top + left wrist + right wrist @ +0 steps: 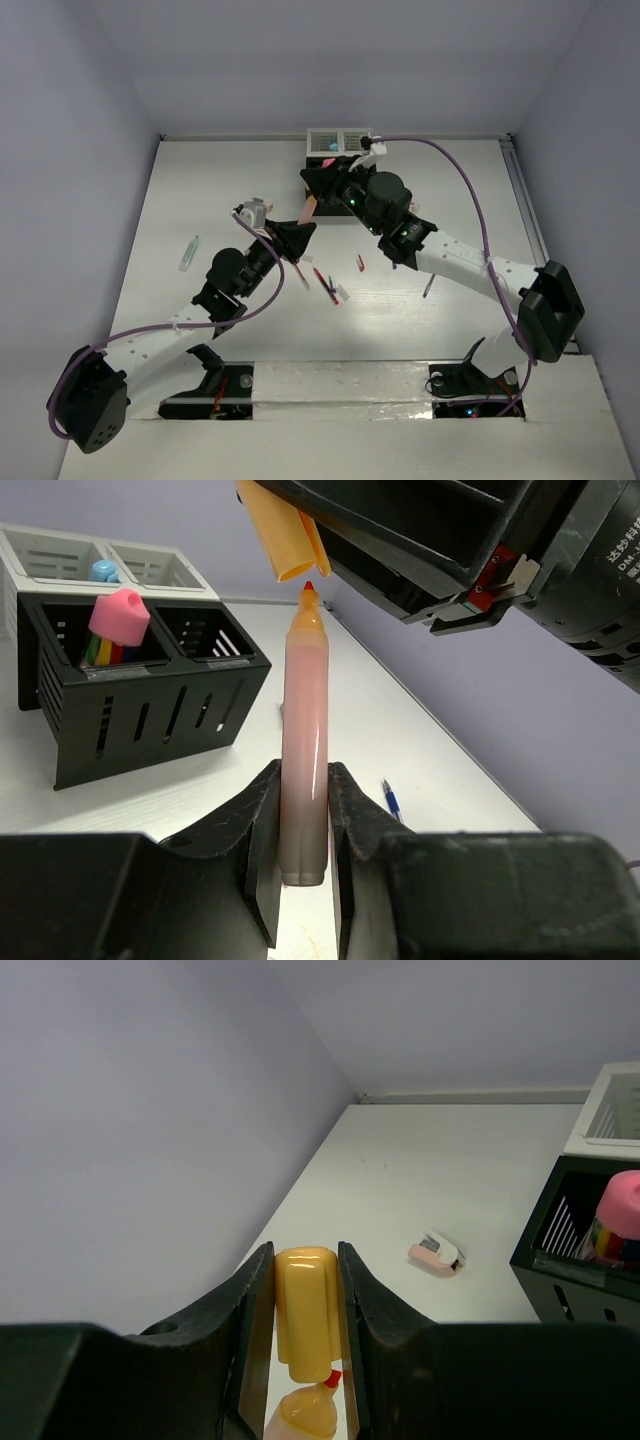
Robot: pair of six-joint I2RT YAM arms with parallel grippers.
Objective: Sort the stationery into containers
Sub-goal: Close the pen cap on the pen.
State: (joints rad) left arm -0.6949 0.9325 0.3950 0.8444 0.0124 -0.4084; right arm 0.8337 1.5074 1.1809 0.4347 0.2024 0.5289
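My left gripper (303,830) is shut on the barrel of an orange marker (305,750) and holds it upright, its red tip bare. My right gripper (304,1260) is shut on the marker's orange cap (305,1305), which sits just above the tip, slightly off to one side. In the top view both grippers (298,238) (322,180) meet in front of the containers. The black box (130,695) holds a clear tub of coloured sticks with a pink lid. The white box (60,555) behind it holds a light blue marker (103,571).
Loose pens lie mid-table (325,283), with a red one (361,263) and a dark one (429,286) to the right. A pale green pen (188,253) lies at the left. A small pink and white bit (437,1254) lies near the black box.
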